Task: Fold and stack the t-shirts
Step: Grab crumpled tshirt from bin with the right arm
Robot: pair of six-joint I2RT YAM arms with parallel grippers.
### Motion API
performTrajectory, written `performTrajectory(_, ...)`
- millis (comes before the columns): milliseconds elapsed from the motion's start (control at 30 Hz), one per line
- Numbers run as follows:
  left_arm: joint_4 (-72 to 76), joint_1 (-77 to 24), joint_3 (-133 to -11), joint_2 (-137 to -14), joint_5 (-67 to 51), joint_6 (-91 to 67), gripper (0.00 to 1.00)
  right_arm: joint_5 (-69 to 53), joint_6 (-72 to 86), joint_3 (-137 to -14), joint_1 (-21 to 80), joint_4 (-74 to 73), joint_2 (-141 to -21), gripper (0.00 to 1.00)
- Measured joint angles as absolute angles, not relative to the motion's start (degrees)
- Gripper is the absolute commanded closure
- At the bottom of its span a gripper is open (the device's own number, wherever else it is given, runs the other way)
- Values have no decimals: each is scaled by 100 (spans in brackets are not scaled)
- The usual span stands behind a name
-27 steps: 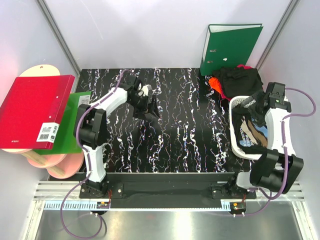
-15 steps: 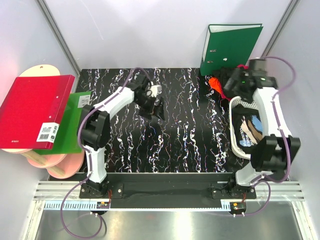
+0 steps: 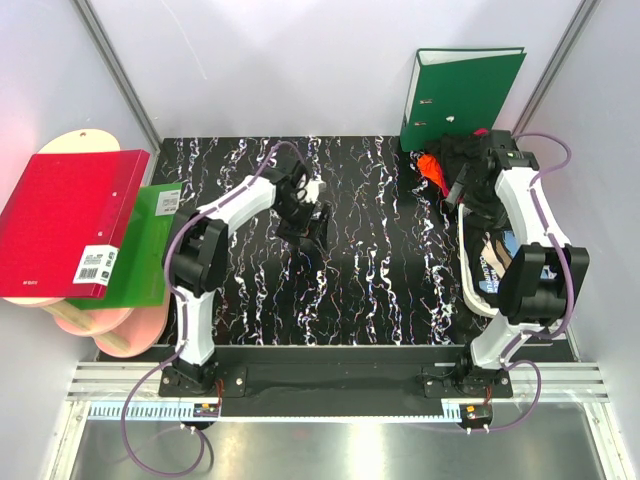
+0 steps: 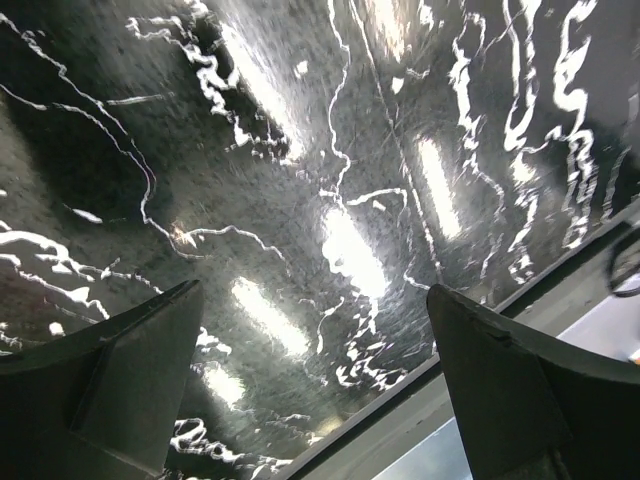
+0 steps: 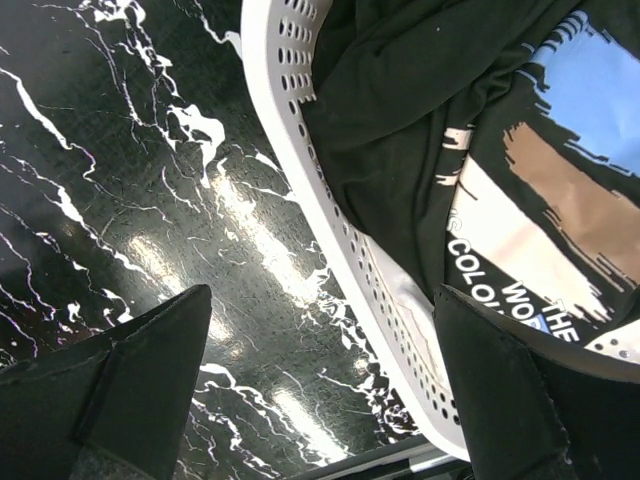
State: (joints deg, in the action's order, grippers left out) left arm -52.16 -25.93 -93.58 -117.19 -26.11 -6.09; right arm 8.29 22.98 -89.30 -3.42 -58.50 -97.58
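A black t-shirt with a white, tan and blue print (image 5: 520,190) lies crumpled in the white lattice basket (image 5: 340,230) at the table's right (image 3: 466,262). More t-shirts lie behind the basket: a dark one (image 3: 452,152) and an orange-red one (image 3: 430,166). My right gripper (image 3: 462,188) hangs over the basket's back left rim, open and empty (image 5: 320,400). The rim and the printed shirt show between its fingers. My left gripper (image 3: 315,228) hovers open over the bare marble tabletop near the middle, nothing between its fingers (image 4: 315,380).
A green ring binder (image 3: 460,95) stands upright against the back wall behind the shirts. Off the table's left edge lie a red binder (image 3: 70,225), a green board (image 3: 140,260) and round wooden boards (image 3: 110,325). The black marble table (image 3: 370,260) has a front edge rail.
My right arm has swung from over the basket's right side to its back left corner, beside the shirts behind it. The left gripper has drifted slightly right and nearer.
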Motion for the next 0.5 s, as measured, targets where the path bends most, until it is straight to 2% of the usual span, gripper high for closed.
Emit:
performTrajectory(167,-4812,-2169,-8667,-11561,-2888,-939,1,790,2344,-8960,-342,-5865,-9961,0)
performTrajectory(300,-4842,-1927,-8261,-11358,-2672,-965,1,810,2340,-8967,-342,-5898,-10055,0)
performTrajectory(500,-4967,-2001,-8512,-11172,-2324,-923,1,1068,2351,-9216,-342,-6267,-10064,0)
